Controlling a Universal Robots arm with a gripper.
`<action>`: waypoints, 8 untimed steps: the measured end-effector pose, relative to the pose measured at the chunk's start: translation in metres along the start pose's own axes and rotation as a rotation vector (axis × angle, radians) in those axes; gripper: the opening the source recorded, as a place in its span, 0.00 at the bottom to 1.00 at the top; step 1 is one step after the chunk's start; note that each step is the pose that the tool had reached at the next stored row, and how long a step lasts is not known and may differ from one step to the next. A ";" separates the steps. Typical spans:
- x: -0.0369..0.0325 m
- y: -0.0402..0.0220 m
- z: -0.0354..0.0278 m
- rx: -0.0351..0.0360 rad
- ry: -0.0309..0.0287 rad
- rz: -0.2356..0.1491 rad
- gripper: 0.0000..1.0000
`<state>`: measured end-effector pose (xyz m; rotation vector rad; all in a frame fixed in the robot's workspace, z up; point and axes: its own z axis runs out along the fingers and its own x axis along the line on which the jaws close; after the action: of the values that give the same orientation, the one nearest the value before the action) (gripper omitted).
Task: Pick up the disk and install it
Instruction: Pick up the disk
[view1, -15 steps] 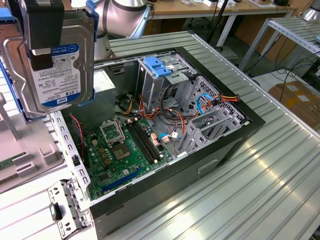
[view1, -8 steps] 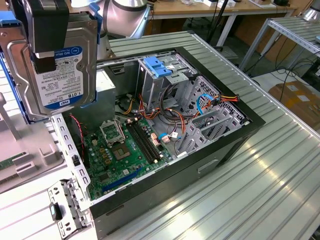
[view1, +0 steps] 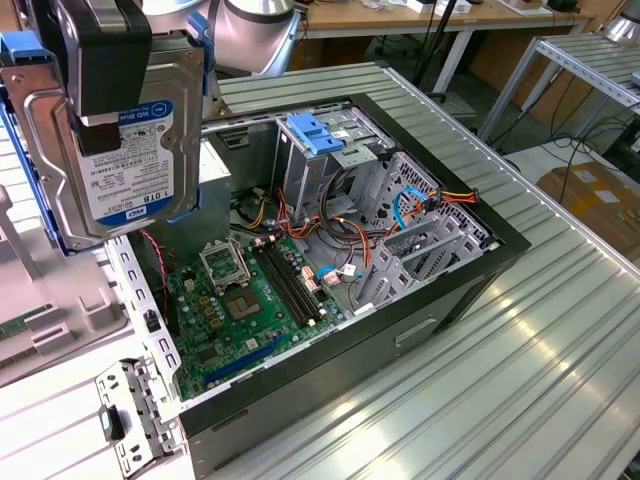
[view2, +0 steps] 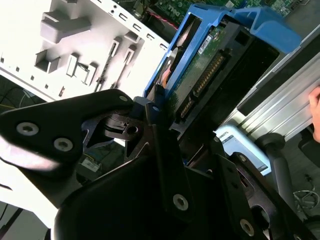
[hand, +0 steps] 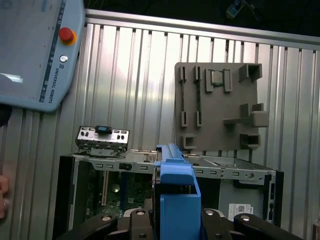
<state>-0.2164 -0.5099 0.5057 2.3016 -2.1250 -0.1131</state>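
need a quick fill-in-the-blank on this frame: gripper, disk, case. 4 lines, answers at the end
1. The gripper is ____ on the disk, holding it in the air.
2. The disk's plastic side rails are ____ in colour.
3. The open computer case lies on a ribbed ____ table.
4. The green circuit board inside the case is the ____.

Missing words: shut; blue; metal; motherboard
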 end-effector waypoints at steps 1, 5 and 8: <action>0.0014 -0.0003 0.0000 -0.0001 0.0001 0.000 0.36; 0.0061 -0.0011 0.0002 0.0000 0.0000 0.000 0.36; 0.0093 -0.0017 0.0004 0.0000 0.0000 0.000 0.36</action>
<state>-0.2140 -0.5190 0.5048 2.3016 -2.1250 -0.1132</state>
